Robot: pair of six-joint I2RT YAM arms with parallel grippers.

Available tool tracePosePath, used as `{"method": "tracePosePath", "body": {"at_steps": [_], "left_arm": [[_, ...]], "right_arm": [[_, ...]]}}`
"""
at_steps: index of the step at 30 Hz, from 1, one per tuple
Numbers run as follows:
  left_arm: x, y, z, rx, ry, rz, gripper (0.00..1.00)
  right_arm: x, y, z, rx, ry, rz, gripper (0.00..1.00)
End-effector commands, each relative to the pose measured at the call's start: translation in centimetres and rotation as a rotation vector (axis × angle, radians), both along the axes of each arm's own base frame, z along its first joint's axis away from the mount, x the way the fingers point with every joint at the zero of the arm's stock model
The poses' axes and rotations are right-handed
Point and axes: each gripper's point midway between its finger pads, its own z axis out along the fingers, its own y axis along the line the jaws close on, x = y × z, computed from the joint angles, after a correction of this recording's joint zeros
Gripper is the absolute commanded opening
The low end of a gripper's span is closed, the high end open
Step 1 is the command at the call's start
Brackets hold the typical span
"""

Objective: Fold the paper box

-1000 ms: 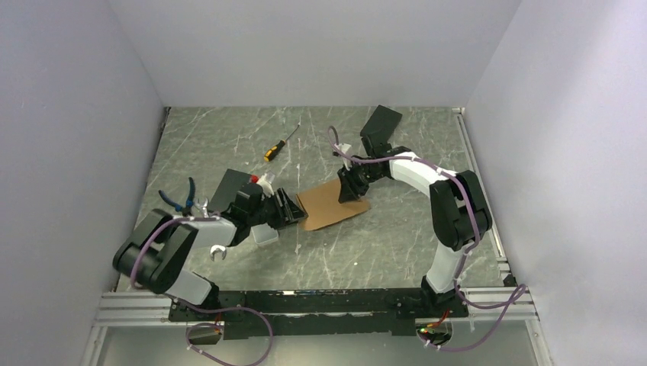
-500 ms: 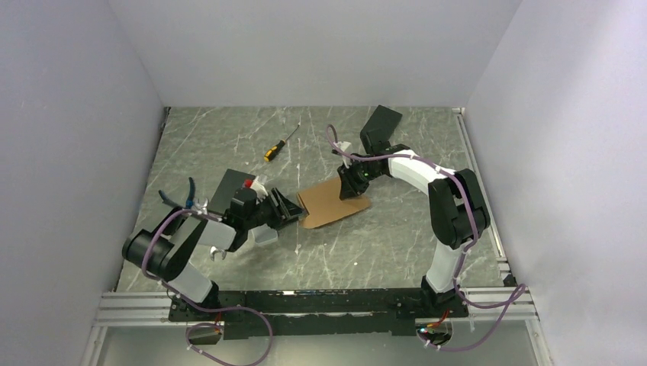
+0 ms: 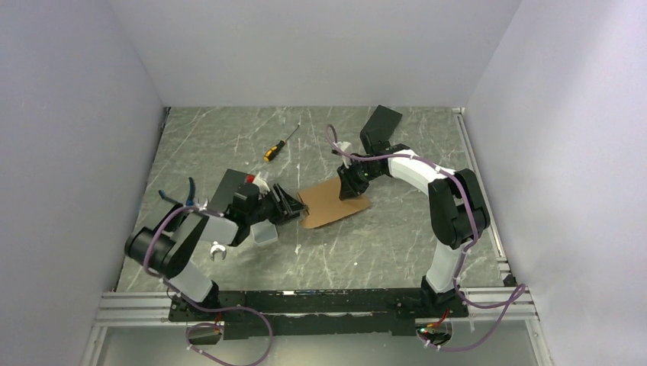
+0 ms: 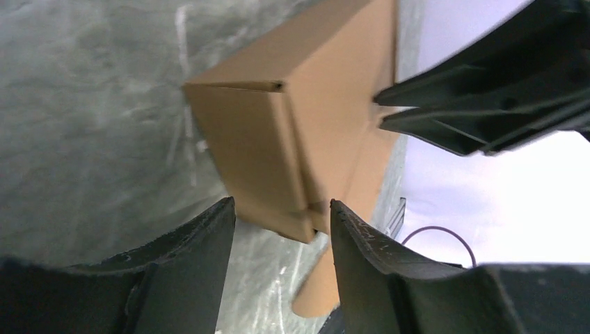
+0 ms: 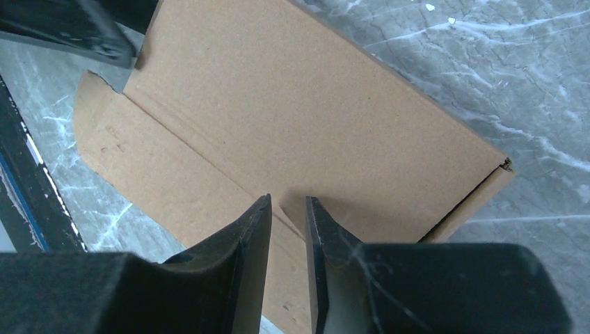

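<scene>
Left wrist view alone shows the paper box [image 4: 264, 146] has a folded-up wall (overhead it looks flat on the table [image 3: 366, 244]). Its corner sits inside the spread left gripper [image 4: 282, 209]. The right gripper [image 5: 286, 203], nearly closed, touches the cardboard; whether it pinches, I cannot tell.

The paper box [image 3: 329, 204] lies mid-table, left gripper [image 3: 293, 207] at its nine o'clock, right gripper [image 3: 352, 188] at two o'clock.
</scene>
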Motion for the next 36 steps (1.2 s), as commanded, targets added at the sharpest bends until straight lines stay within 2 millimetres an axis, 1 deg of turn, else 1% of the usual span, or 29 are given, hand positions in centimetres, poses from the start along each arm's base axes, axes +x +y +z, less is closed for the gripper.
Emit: {"method": "tracePosePath", "body": {"at_steps": [1, 2, 3, 4, 5, 7, 9, 11, 15, 17, 19, 21, 27, 30, 32, 36], "left_arm": [[0.6, -0.5, -1.9, 0.011, 0.062, -0.007, 0.51], [0.5, -0.5, -2.8, 0.019, 0.089, -0.008, 0.49], [0.6, -0.6, -3.0, 0.022, 0.096, -0.017, 0.43], [0.5, -0.7, -3.5, 0.027, 0.111, -0.024, 0.32], [0.4, -0.7, -4.2, 0.032, 0.130, -0.027, 0.24], [0.3, -0.8, -4.6, 0.029, 0.139, -0.034, 0.17], [0.2, -0.8, -4.7, 0.026, 0.138, -0.037, 0.15], [0.2, -0.9, -4.4, 0.026, 0.129, -0.041, 0.15], [0.3, -0.9, -2.9, 0.038, 0.093, -0.054, 0.18], [0.4, -0.8, -2.1, 0.049, 0.072, -0.064, 0.21], [0.4, -0.8, -1.3, 0.061, 0.053, -0.074, 0.22], [0.5, -0.8, -1.0, 0.076, 0.046, -0.081, 0.25], [0.8, -1.3, 0.3, 0.057, 0.011, -0.106, 0.30], [0.9, -1.5, 1.2, 0.033, -0.016, -0.113, 0.34], [0.9, -1.4, 1.8, 0.034, -0.036, -0.108, 0.40], [0.9, -0.8, 2.6, 0.063, -0.066, -0.091, 0.49]], "right_arm": [[-0.2, -0.3, -1.4, -0.049, 0.017, 0.004, 0.29], [-0.2, -0.2, -1.4, -0.047, 0.017, 0.007, 0.29], [-0.3, -0.2, -1.3, -0.045, 0.018, 0.009, 0.29], [-0.3, -0.2, -1.2, -0.041, 0.019, 0.013, 0.30], [-0.4, -0.1, -1.0, -0.036, 0.019, 0.017, 0.31], [-0.6, 0.1, -0.2, -0.015, 0.010, 0.036, 0.36], [-0.9, 0.5, 1.0, 0.018, 0.001, 0.059, 0.43], [-1.3, 0.8, 2.6, 0.059, -0.019, 0.086, 0.48], [-2.0, 1.2, 6.3, 0.146, -0.094, 0.140, 0.56], [-1.8, 1.0, 7.9, 0.183, -0.133, 0.124, 0.58], [-0.9, 0.2, 8.6, 0.206, -0.151, 0.058, 0.58], [0.8, -1.3, 8.7, 0.215, -0.161, -0.043, 0.61], [3.5, -4.8, 7.4, 0.209, -0.120, -0.245, 0.72], [4.2, -5.7, 6.5, 0.199, -0.089, -0.308, 0.76], [4.4, -6.1, 6.0, 0.199, -0.069, -0.335, 0.76], [4.3, -6.4, 4.7, 0.205, -0.009, -0.360, 0.79]]}}
